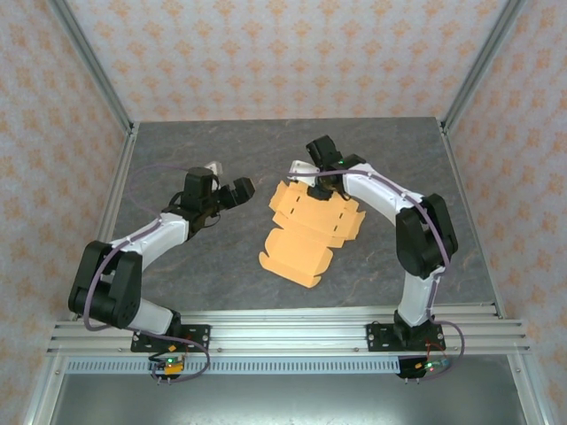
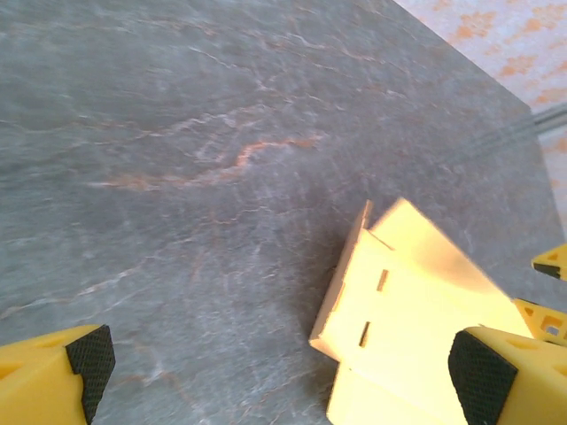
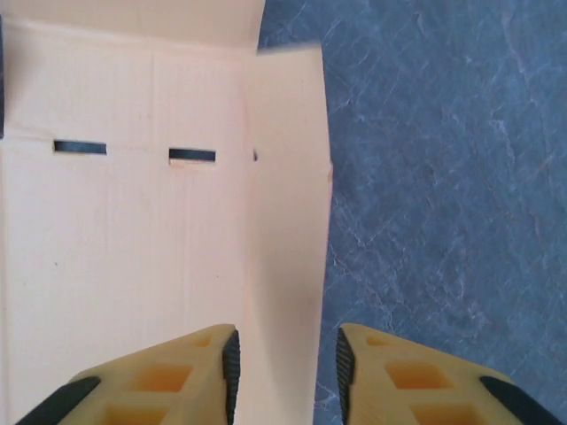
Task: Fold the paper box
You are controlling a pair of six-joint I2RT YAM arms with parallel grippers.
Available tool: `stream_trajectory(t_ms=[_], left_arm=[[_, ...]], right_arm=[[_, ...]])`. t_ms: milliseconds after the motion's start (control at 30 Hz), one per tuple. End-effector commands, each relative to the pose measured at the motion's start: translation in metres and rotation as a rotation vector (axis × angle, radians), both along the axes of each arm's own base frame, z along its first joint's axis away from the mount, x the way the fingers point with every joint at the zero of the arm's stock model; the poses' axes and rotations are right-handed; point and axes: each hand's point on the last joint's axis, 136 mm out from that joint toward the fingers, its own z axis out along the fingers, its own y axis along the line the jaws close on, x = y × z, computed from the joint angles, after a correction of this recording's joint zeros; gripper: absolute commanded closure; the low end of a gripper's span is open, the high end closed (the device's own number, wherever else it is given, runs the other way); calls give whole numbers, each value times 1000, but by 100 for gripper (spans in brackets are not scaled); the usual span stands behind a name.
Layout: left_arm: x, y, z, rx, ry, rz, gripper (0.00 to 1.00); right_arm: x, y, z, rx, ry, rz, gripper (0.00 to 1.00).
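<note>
The paper box lies unfolded on the middle of the grey table, a tan-orange sheet with creased panels, slots and tabs. My right gripper hangs over its far edge. In the right wrist view the right gripper stands open, a narrow side flap of the box lying between and below its pads without touching them. My left gripper hovers just left of the box's far corner. In the left wrist view it is wide open, and a raised corner of the box reaches in by the right pad.
The table is dark grey with a stone pattern. Metal frame posts rise at the back corners before patterned walls. An aluminium rail runs along the near edge by the arm bases.
</note>
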Motion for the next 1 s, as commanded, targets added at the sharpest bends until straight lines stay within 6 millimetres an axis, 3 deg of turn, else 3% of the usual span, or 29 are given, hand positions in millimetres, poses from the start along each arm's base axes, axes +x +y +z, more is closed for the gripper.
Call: stream_trajectory(t_ms=[0,100,200,367,433,567,667,833,967], left_arm=[[5,-21,4,-33,-66,-92,0],[8,-28,-6,29,-50,-135,0],[18,-37,-19,77,-4,-181,0],[34,-64,-35,50,25,-253,5],[38,-73,-44,53,45,-282,8],[41,-89,-58,85,69,-336,14],[44,-97,-72,126,89,-366,27],[40,-105,-81,183,93,-405,65],[34,-108,-70,184,42,-408,86]], right_arm=[[-2,3,38,158,-110,-70,59],[-4,-5,66,384,-157,-276,40],[4,-28,92,690,-145,-690,26],[0,-61,73,976,68,-1310,30],[-1,-60,65,1016,181,-1422,30],[2,-49,60,1047,266,-1464,30],[5,-45,56,1042,288,-1476,31],[3,-37,47,1091,374,-1542,32],[-5,-19,38,1209,573,-1705,30]])
